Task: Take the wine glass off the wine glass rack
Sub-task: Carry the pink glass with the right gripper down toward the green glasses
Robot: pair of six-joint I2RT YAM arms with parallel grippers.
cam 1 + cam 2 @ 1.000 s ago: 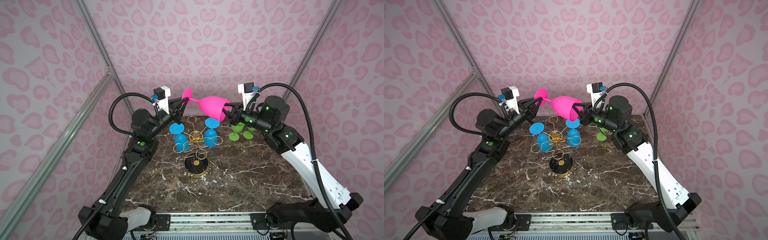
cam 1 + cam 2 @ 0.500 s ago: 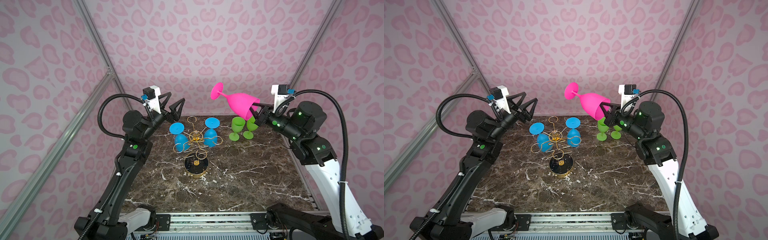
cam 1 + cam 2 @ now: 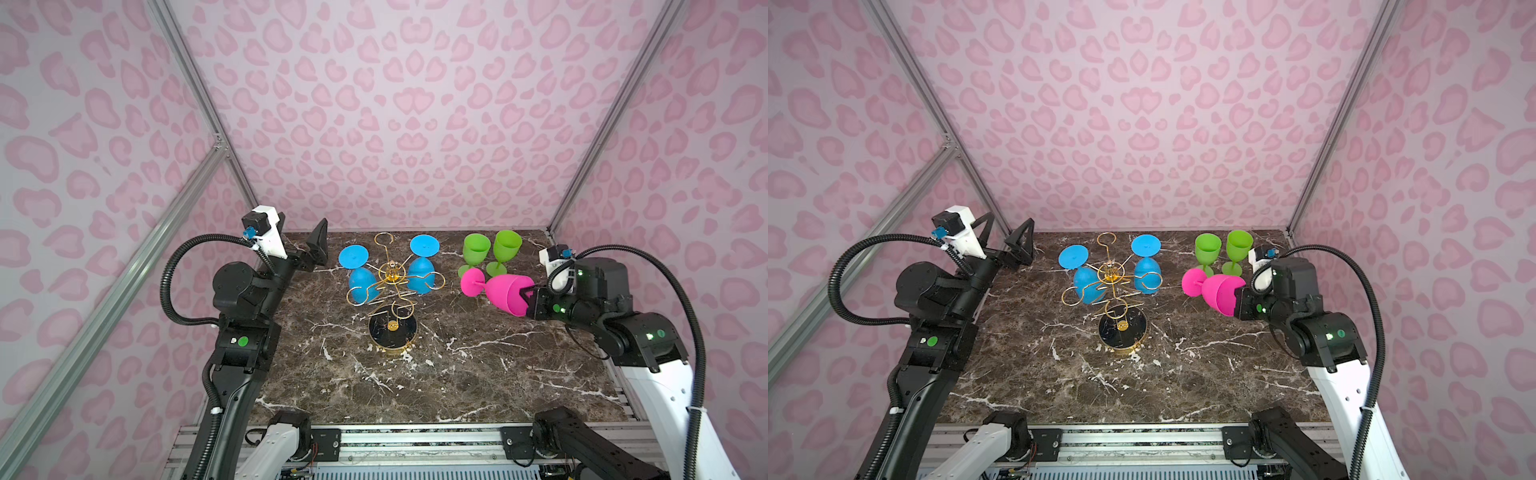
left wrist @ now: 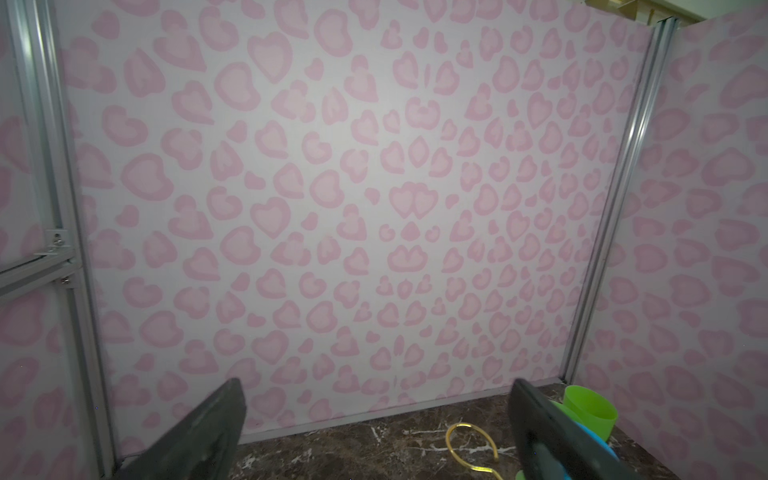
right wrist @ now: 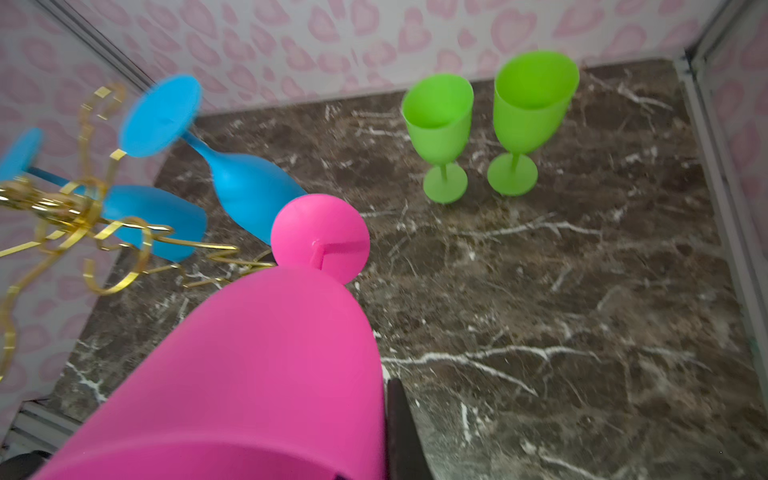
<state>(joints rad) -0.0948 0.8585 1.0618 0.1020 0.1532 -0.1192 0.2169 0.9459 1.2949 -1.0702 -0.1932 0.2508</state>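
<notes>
The gold wire wine glass rack point(image 3: 392, 275) point(image 3: 1111, 272) stands mid-table on its round black base point(image 3: 392, 329). Two blue wine glasses point(image 3: 361, 283) point(image 3: 420, 274) hang from it upside down. A pink wine glass point(image 3: 505, 293) point(image 3: 1222, 294) point(image 5: 266, 365) is off the rack, to its right, lying nearly sideways with its foot point(image 5: 320, 237) towards the rack. My right gripper point(image 3: 528, 300) point(image 3: 1237, 302) is shut on its bowl rim; one finger point(image 5: 400, 432) shows outside the bowl, the other is hidden. My left gripper point(image 3: 1005, 240) point(image 4: 376, 384) is open and empty, left of the rack.
Two green glasses point(image 3: 476, 249) point(image 3: 508, 246) stand upright at the back right, just behind the pink glass. Pink-patterned walls close in the marble table point(image 3: 457, 374) on three sides. A gold hook of the rack point(image 4: 471, 440) lies well to the right of my left gripper's fingers.
My left gripper let go of the pink glass's stem, opened wide and drew back to the left. My right gripper carried the glass right and down, to in front of the green glasses.
</notes>
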